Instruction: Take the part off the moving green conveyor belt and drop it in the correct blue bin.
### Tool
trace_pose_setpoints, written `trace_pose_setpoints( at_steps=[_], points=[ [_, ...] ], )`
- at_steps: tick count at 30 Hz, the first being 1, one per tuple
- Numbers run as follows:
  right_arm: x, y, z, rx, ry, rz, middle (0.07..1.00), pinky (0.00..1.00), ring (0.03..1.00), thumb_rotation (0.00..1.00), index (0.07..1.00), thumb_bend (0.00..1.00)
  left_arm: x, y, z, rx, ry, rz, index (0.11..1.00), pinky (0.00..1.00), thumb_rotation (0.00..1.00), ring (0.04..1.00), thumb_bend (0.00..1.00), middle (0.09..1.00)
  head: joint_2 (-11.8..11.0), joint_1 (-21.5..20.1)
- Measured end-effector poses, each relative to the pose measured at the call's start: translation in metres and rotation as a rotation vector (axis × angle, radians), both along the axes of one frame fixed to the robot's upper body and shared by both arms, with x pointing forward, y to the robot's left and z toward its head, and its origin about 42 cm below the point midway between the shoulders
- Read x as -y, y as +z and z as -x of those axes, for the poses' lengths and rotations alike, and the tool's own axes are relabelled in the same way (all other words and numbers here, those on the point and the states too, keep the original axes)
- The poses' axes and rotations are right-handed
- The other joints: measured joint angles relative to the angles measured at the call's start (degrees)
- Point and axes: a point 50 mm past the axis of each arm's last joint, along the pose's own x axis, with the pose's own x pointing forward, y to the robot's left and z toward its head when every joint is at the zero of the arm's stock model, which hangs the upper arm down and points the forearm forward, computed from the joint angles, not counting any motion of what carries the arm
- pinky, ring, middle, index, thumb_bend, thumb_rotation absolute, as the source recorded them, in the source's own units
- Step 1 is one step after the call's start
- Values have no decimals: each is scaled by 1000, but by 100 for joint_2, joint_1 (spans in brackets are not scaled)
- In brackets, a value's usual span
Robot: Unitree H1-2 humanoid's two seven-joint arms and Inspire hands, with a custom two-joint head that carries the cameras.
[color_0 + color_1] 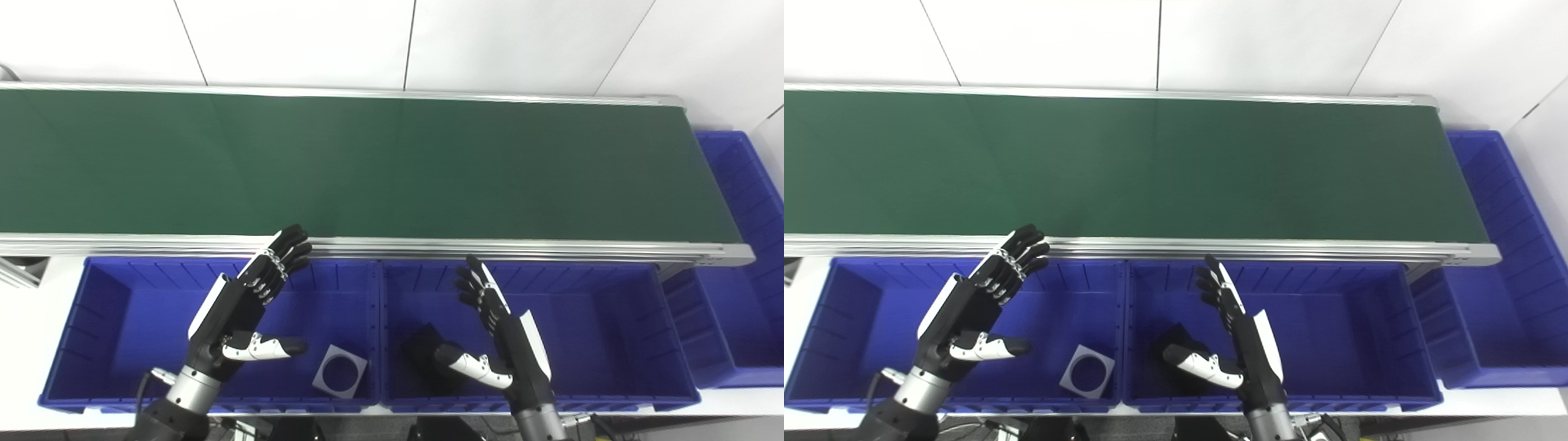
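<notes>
The green conveyor belt [367, 165] runs across the view and carries no part that I can see. My left hand [245, 306] is open and empty, held above the left blue bin [110, 306]. A grey square part with a round hole [340, 371] lies in that bin's right front corner. My right hand [499, 334] is open and empty above the middle blue bin [600, 318]. A black part [422, 349] lies in the middle bin, partly hidden behind the right thumb.
The belt's metal front rail [429, 248] runs just beyond both hands. A third blue bin [744, 269] stands past the belt's right end. White wall panels lie behind the belt.
</notes>
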Motion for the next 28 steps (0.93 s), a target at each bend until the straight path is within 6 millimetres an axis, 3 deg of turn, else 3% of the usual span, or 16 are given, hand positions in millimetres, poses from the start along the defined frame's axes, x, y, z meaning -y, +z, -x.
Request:
trace_pose_setpoints(
  at_steps=[6, 10, 16, 18, 28],
  points=[
    [0, -2, 0, -1, 5, 23, 908, 842, 889, 577, 968, 913, 0, -10, 3, -26, 18, 23, 927, 914, 325, 913, 989, 926, -80, 18],
    [0, -7, 2, -10, 0, 24, 912, 843, 891, 575, 972, 903, -2, -18, 4, -16, 40, -16, 916, 879, 312, 899, 981, 920, -308, 62],
    [-1, -9, 1, -12, 1, 28, 914, 856, 894, 564, 977, 898, -2, -24, 3, -25, 50, -41, 910, 857, 315, 889, 988, 912, -343, 71],
    [-1, -10, 1, -14, -1, 31, 916, 863, 895, 566, 980, 902, -3, -25, 3, -26, 52, -49, 907, 848, 316, 883, 991, 907, -449, 79],
    [-1, -13, 1, -19, -7, 29, 917, 862, 895, 548, 982, 895, -3, -27, 2, -27, 70, -54, 909, 861, 301, 886, 991, 908, -484, 88]
  ],
)
